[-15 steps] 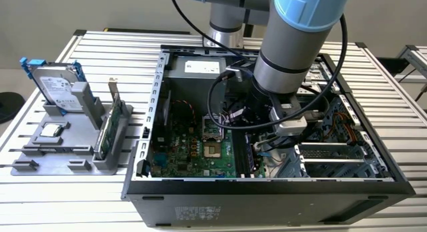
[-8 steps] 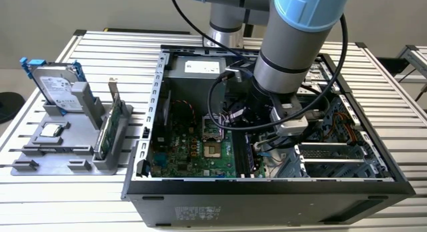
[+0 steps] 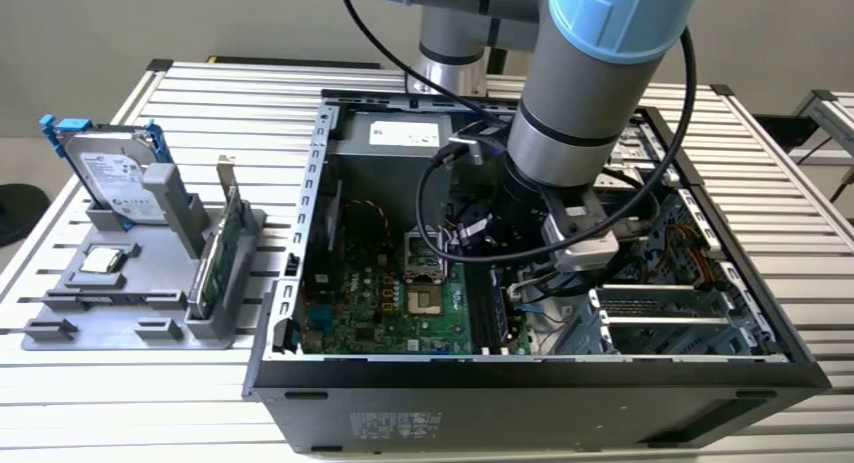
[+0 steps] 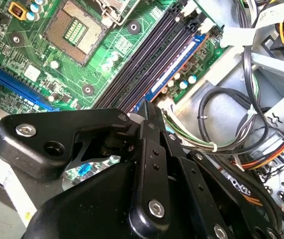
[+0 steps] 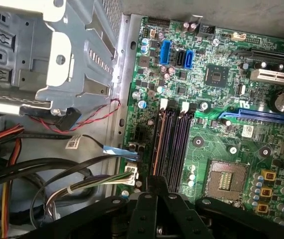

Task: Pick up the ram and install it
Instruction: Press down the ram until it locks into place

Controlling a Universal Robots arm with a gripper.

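Note:
The ram [image 4: 176, 64] is a thin dark blue stick lying along the outermost of the black memory slots [image 4: 146, 59] on the green motherboard. In the first wrist view the ram [image 5: 156, 144] appears edge-on beside the slots [image 5: 174, 144]. My gripper [image 4: 149, 110] has its black fingers drawn together over the near end of the stick. In the exterior view the gripper [image 3: 514, 288] reaches down inside the open computer case [image 3: 534, 378], over the board's slot area.
A grey tray [image 3: 80, 323] at the exterior view's left holds a hard drive with blue rails [image 3: 114, 173], a green card [image 3: 220, 243] and a small chip [image 3: 107, 261]. Loose cables [image 5: 42, 169], a metal drive cage [image 5: 47, 50] and the processor socket [image 5: 225, 180] crowd the slots.

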